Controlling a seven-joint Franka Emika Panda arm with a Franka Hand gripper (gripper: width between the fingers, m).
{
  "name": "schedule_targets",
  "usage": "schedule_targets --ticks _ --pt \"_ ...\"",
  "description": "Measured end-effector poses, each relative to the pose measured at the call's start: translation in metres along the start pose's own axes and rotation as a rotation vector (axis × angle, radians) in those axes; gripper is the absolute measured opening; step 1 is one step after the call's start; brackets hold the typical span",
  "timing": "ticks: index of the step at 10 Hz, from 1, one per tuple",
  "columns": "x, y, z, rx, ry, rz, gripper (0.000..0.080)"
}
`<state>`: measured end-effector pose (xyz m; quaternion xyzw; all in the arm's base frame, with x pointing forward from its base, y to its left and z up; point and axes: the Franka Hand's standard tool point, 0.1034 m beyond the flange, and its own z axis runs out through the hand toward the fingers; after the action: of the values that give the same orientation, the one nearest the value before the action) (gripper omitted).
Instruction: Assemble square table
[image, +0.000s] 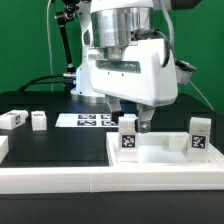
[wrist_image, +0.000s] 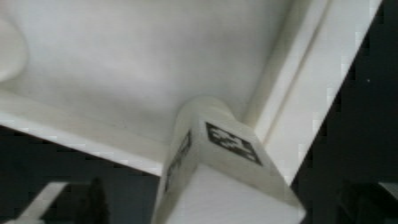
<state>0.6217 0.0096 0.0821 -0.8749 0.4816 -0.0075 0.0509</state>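
The white square tabletop (image: 165, 158) lies like a tray at the exterior view's right front. My gripper (image: 132, 122) is shut on a white tagged leg (image: 128, 138) and holds it upright at the tabletop's near left corner. In the wrist view this leg (wrist_image: 222, 170) rises between my jaws over the tabletop's inside (wrist_image: 134, 70), close to its rim (wrist_image: 302, 70). A second leg (image: 200, 135) stands at the tabletop's right side. Two more legs (image: 14, 120) (image: 38, 120) lie on the black table at the left.
The marker board (image: 88, 121) lies flat behind the tabletop, left of my gripper. A long white rail (image: 80, 182) runs along the front edge of the work surface. The arm's body (image: 125, 60) fills the middle above.
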Motion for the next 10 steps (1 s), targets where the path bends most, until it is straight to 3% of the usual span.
schedule_targets --ticks 7,10 --pt "0.002 0.0017 0.001 0.001 0.006 -0.588 0.0649" --pt "0.004 0.0017 0.0006 -0.021 0.023 -0.796 0.0649"
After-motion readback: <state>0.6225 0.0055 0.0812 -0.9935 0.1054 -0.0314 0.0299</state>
